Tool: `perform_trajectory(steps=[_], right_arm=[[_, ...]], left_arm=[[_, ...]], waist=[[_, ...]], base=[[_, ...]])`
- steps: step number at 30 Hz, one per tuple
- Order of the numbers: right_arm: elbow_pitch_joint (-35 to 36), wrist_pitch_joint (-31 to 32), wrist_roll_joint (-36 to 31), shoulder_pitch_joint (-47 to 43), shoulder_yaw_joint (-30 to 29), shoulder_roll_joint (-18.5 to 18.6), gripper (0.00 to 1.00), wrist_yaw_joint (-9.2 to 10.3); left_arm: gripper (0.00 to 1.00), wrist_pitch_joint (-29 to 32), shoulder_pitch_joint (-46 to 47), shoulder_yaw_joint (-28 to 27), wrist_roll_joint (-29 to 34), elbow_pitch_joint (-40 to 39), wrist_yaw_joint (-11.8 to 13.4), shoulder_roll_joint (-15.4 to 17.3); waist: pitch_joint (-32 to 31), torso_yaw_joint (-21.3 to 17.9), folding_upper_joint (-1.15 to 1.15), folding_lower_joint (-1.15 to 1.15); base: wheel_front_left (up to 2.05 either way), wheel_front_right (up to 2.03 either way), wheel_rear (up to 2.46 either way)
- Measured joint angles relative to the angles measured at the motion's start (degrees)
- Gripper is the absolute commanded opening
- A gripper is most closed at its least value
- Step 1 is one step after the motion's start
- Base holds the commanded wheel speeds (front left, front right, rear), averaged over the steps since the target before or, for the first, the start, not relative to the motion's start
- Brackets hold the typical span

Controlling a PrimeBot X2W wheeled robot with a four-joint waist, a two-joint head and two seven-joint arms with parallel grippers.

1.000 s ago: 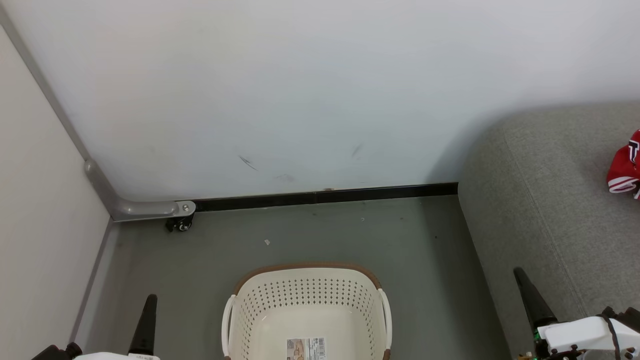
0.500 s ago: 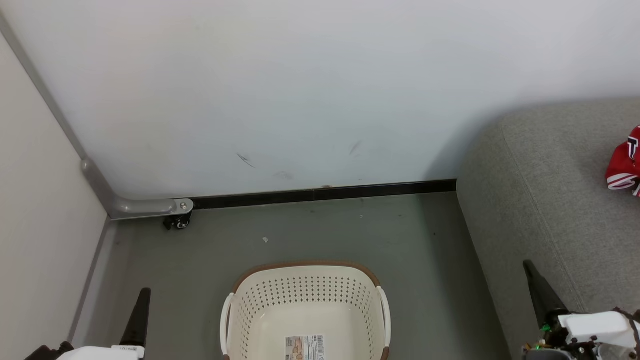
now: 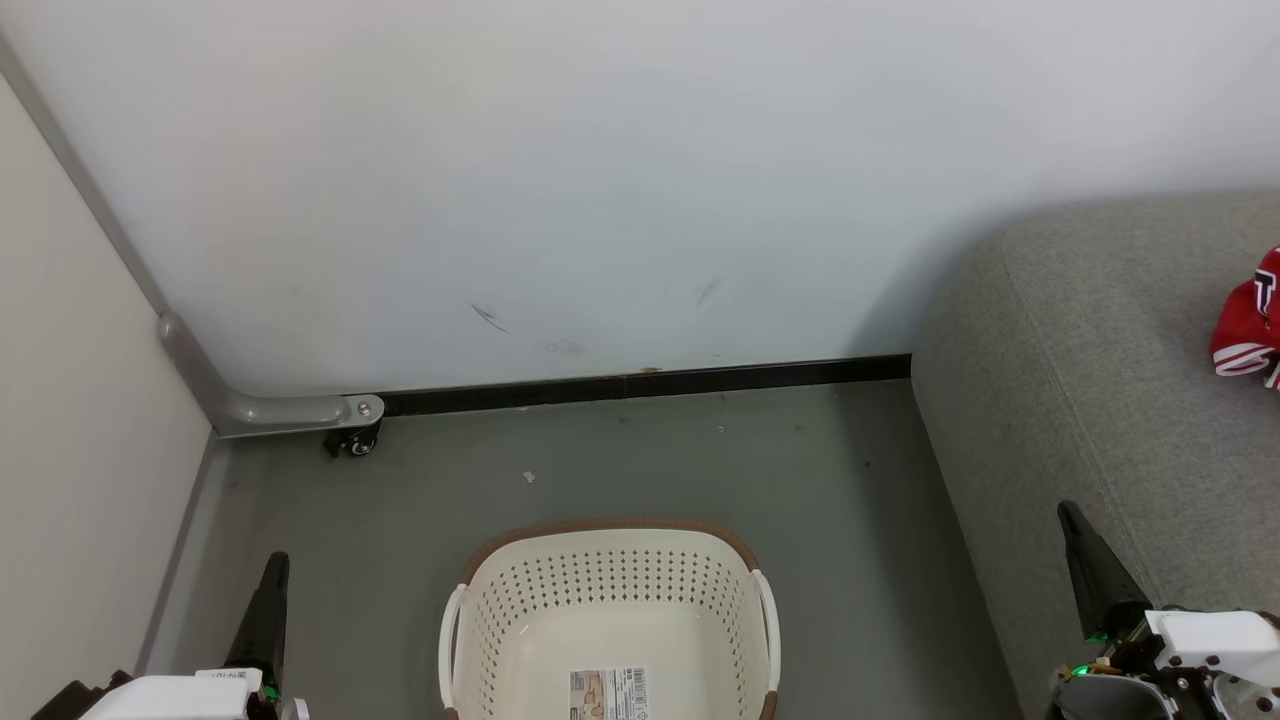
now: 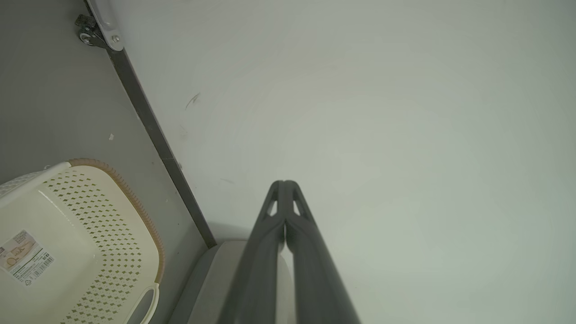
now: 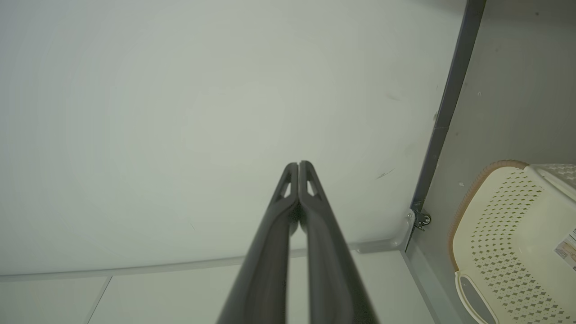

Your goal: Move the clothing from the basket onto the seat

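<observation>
red jersey [image 3: 1245, 328] on grey sofa [image 3: 1090, 390], basket [image 3: 610, 585] nearby

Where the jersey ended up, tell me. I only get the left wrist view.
Observer: The red jersey lies on the grey sofa, at the right edge of the head view.
Operator: Report the right arm's fingers.
Observer: The right gripper is shut, its fingers pressed together with nothing between them.
Operator: Say how it stands to the jersey.
Observer: Apart. In the head view its tip shows low against the sofa's front edge, and the jersey sits farther back on the seat.
</observation>
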State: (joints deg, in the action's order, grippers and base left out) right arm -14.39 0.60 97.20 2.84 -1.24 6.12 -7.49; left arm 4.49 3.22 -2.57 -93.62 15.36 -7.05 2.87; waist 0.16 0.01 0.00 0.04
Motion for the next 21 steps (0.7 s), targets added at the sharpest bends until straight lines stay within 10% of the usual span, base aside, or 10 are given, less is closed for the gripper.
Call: perform_trajectory(steps=[21], right_arm=[[-0.41,0.48,0.02,0.01,-0.12,-0.01,0.0,0.0]], left_arm=[[0.0,0.0,0.0,-0.12,0.0,0.05,0.0,0.01]], waist=[[0.01,0.0,0.0,-0.01]], base=[[0.0,0.0,0.0]])
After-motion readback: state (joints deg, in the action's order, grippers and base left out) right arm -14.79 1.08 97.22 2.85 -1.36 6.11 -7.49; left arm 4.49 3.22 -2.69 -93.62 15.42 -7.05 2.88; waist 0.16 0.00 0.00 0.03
